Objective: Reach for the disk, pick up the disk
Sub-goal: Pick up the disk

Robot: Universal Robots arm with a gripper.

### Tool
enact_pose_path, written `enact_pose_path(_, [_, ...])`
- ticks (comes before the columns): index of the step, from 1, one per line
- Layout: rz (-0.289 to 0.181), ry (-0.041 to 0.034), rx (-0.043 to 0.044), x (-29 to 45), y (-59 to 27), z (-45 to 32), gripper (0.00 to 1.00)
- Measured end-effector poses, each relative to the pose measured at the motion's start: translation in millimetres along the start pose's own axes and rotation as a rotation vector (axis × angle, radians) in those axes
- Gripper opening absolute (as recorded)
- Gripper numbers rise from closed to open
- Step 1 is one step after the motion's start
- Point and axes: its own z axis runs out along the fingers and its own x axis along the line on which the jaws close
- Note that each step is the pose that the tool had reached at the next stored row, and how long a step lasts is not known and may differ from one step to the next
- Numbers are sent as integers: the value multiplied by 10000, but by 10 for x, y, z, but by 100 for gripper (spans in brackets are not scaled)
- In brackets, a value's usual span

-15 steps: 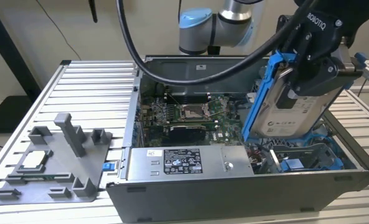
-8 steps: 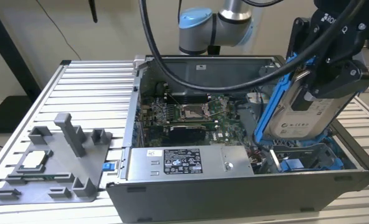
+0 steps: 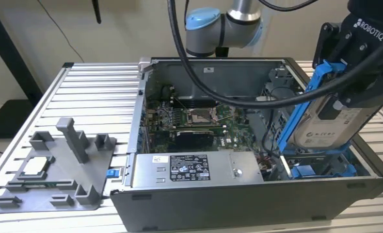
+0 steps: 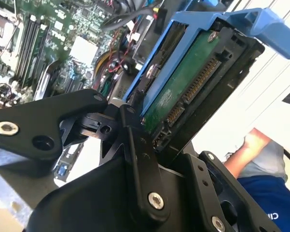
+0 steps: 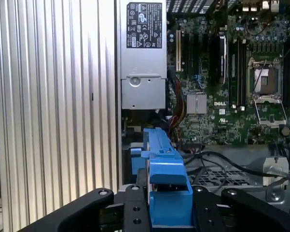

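You've got the disk (image 3: pixel 327 116) up in the air now, clamped in the gripper (image 3: pixel 363 63) above the open computer case (image 3: pixel 243 204), over at the exterior view's right. The jaws are clenched on it: in the second wrist view the black fingers (image 4: pixel 135 145) press against the blue-framed drive (image 4: pixel 193 82), and in the first wrist view the blue frame (image 5: pixel 166 183) sits squeezed between the two black linkages.

Look at how it hangs. The long axis runs steeply up and down, tilted, with the upper end leaning toward the exterior view's right under the gripper and the lower end dropping toward the drive bay (image 3: pixel 321 167) in the case's corner. The silver face with its white label looks toward the camera in the exterior view, blue rail along the edge at the exterior view's left. In the second wrist view you see the other side, green circuit board and the connector row.

The lower end is close above the bay; I can't tell if it is fully clear of it.

Off on the tabletop (image 3: pixel 94 87), the grey fixture (image 3: pixel 59 170) sits well apart from the gripper, with a small square chip (image 3: pixel 36 166) on it. The motherboard (image 3: pixel 198 119) lies exposed inside the case. A person's arm (image 4: pixel 246 150) shows past the disk in the second wrist view.
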Motion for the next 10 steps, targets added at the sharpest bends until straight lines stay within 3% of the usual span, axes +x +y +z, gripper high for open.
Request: enact_pose_path(10, [0,18,1,17,-352,56,0])
